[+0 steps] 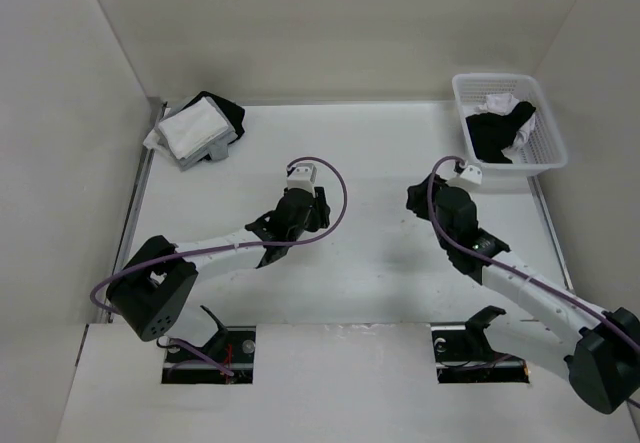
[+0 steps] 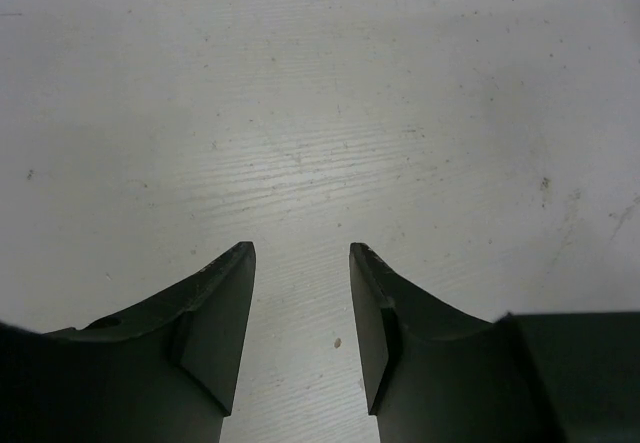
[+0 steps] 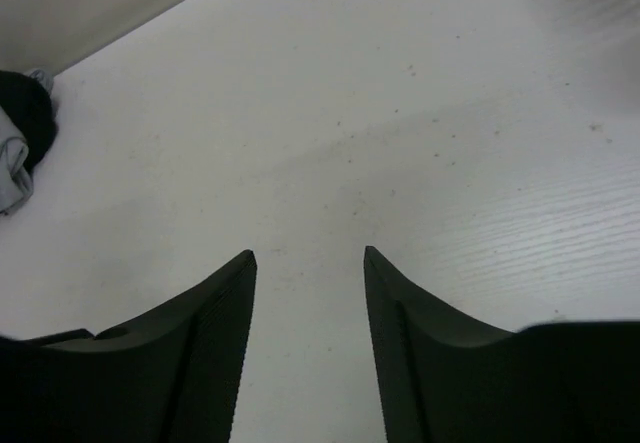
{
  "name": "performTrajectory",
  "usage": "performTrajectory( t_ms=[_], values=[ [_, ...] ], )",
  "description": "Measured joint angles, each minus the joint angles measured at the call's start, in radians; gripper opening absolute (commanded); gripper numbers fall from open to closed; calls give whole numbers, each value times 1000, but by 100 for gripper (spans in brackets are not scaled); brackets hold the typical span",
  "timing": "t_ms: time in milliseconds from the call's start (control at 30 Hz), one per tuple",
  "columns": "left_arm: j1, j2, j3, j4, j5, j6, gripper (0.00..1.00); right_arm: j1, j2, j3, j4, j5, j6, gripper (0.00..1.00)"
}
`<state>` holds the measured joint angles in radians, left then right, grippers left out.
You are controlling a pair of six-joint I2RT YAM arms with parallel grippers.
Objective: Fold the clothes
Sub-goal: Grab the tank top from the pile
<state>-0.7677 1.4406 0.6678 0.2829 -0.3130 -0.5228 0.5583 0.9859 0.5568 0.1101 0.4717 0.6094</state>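
Note:
The clothes (image 1: 495, 135), a black garment, lie bunched in the white basket (image 1: 548, 133) at the back right, with a white cloth among them. My left gripper (image 1: 270, 241) hovers low over the bare table left of centre. In the left wrist view it (image 2: 302, 253) is open, with only white tabletop between its dark fingers. My right gripper (image 1: 413, 198) is right of centre, a short way in front of the basket. Its jaws (image 3: 310, 258) are open too, with nothing between them.
A folded stack of white and black garments (image 1: 198, 131) sits at the back left corner; its edge (image 3: 20, 133) shows at the left of the right wrist view. White walls close the table on three sides.

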Motion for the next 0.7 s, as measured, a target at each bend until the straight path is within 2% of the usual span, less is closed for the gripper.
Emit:
performTrajectory(
  t_ms=[33, 67, 100, 200, 233, 267, 333, 400, 567, 700],
  values=[
    [1, 0, 0, 0, 3, -1, 43, -11, 1, 3, -9, 0, 0, 45],
    [2, 0, 0, 1, 5, 0, 43, -27, 4, 10, -25, 2, 3, 35],
    [2, 0, 0, 2, 5, 0, 43, -38, 5, 18, -36, 2, 7, 29],
    [0, 0, 0, 6, 7, 0, 43, -98, 16, 78, -82, -7, 11, 13],
    [0, 0, 0, 12, 7, 1, 44, -115, 21, 98, -88, -10, 11, 12],
    [-1, 0, -1, 23, 8, 3, 44, -134, 27, 121, -93, -12, 11, 4],
    [-3, -4, -10, 49, 9, 8, 44, -201, 64, 209, -148, -27, 11, 0],
    [-11, -21, -34, 79, 10, 17, 44, -264, 124, 303, -185, -36, 8, 0],
    [-20, -44, -55, 118, 12, 29, 45, -473, 313, 517, -249, -58, -5, 34],
    [-19, -48, -60, 134, 13, 30, 45, -649, 552, 692, -257, -72, -13, 46]
  ],
)
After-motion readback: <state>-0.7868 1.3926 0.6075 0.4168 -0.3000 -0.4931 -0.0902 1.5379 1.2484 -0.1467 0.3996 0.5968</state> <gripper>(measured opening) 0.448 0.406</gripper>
